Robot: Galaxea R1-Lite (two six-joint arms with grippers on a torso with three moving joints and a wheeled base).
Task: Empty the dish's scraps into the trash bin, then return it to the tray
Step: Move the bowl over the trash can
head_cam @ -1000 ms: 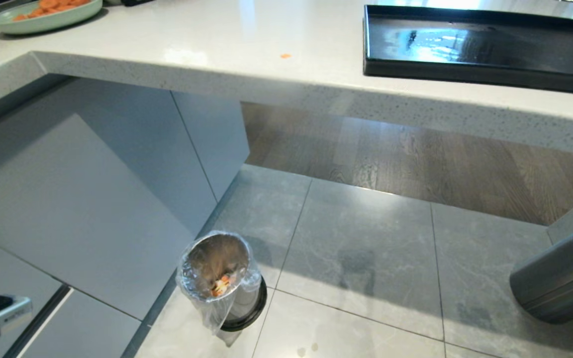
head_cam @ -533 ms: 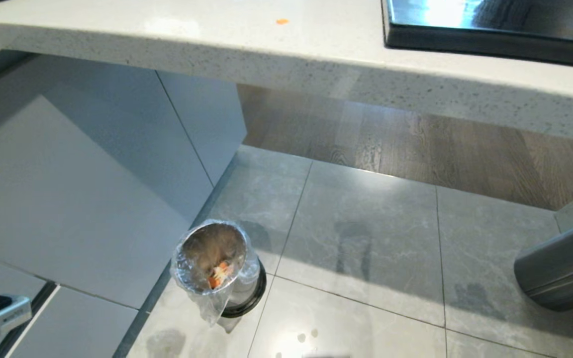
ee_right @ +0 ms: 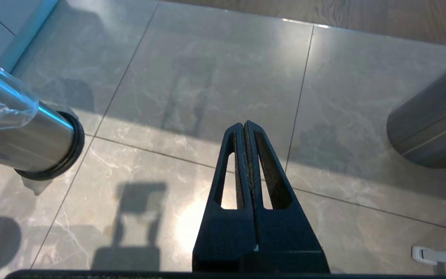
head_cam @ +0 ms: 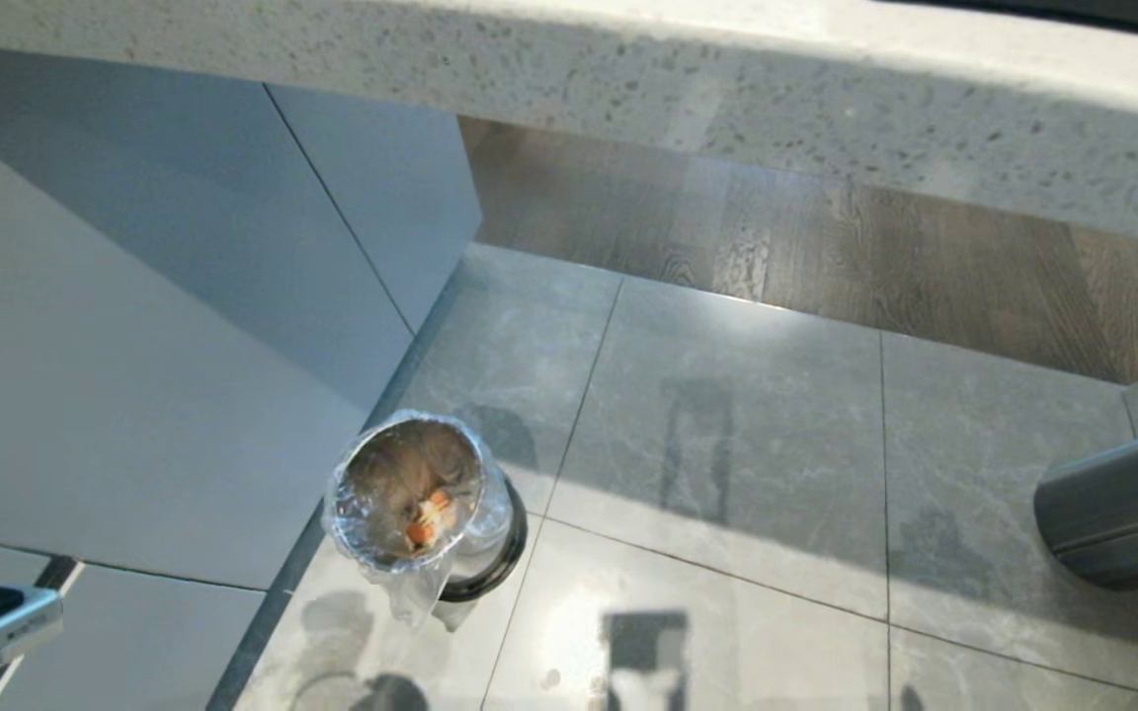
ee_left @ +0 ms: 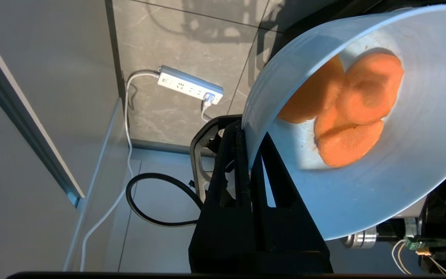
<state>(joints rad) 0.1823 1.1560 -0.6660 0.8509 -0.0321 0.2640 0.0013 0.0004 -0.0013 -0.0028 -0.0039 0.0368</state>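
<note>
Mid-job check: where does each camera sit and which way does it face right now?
Head: high on the robot, looking down past the counter edge at the trash bin.
Left wrist: behind the left gripper, pinching the dish with the scraps; floor beyond.
Right wrist: behind the shut right gripper, facing floor.
Shared: head and right wrist both show the trash bin.

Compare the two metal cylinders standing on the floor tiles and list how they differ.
The trash bin is shiny bare metal; the larger grey cylinder looks darker and duller. The trash bin wears a crinkled clear bag liner over its rim; the grey cylinder shows none. The trash bin's open mouth shows orange scraps inside; the grey cylinder's top is cut off by the frame. The trash bin is the slimmer of the two. Both are round, metallic and stand on the tiled floor.
</note>
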